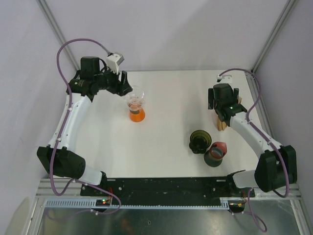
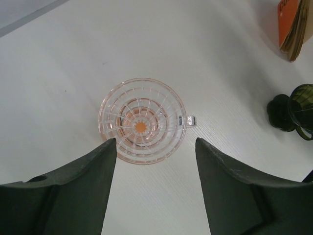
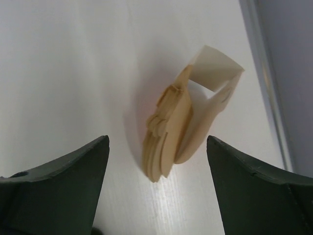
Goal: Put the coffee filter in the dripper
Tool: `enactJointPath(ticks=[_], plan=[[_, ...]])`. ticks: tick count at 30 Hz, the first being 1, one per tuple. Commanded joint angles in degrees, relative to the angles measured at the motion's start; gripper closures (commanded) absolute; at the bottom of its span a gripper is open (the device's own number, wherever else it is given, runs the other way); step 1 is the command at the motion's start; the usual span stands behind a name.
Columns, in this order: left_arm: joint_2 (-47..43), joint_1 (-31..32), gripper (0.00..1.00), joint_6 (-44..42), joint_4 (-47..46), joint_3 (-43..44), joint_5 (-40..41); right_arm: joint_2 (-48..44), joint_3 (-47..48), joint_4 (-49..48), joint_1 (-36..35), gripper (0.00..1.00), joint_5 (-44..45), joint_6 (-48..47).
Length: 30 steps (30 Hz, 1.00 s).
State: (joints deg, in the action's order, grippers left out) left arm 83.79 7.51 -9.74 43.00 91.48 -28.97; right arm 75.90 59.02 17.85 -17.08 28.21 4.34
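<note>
Coffee filters [image 3: 166, 122] lie fanned in a stack on the counter [image 1: 171, 98] beneath the right gripper [image 3: 157, 142], its jaws apart, while the left gripper [image 2: 155, 142], likewise apart, hovers over the clear dripper [image 2: 142, 120].

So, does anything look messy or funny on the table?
Yes: the stack of paper coffee filters at the right edge of the table is splayed, with its sheets fanned apart and one popped open. The clear dripper stands upright and empty.

No legible text, label or number on anything visible.
</note>
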Motion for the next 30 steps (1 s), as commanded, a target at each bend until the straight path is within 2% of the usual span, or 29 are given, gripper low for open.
enactJointPath(ticks=[1,6,11,13,24,30], plan=[[-1.84,0.55,0.3,-2.18,-0.66,-0.68,-2.29,4.4,3.09,2.16,2.02,0.14,6.42,-1.24],[-1.58,0.66,0.3,-2.35,-0.68,-0.97,-3.18,8.81,3.83,2.01,4.39,0.19,0.67,-0.16],[-1.44,0.71,0.3,-2.22,-0.69,-1.32,-3.79,12.02,4.05,0.86,4.5,0.22,0.18,-0.58],[-1.39,0.72,0.3,-2.17,-0.67,-1.44,-3.94,12.88,4.14,0.78,4.99,0.27,0.4,-0.74],[-1.29,1.49,0.3,-2.08,-0.76,-1.47,-4.33,13.49,4.38,0.47,7.09,0.59,-1.85,-1.17],[-1.53,1.66,0.3,-2.36,-0.73,-1.84,-4.5,12.79,4.3,0.68,7.28,0.87,-3.24,-1.58]])
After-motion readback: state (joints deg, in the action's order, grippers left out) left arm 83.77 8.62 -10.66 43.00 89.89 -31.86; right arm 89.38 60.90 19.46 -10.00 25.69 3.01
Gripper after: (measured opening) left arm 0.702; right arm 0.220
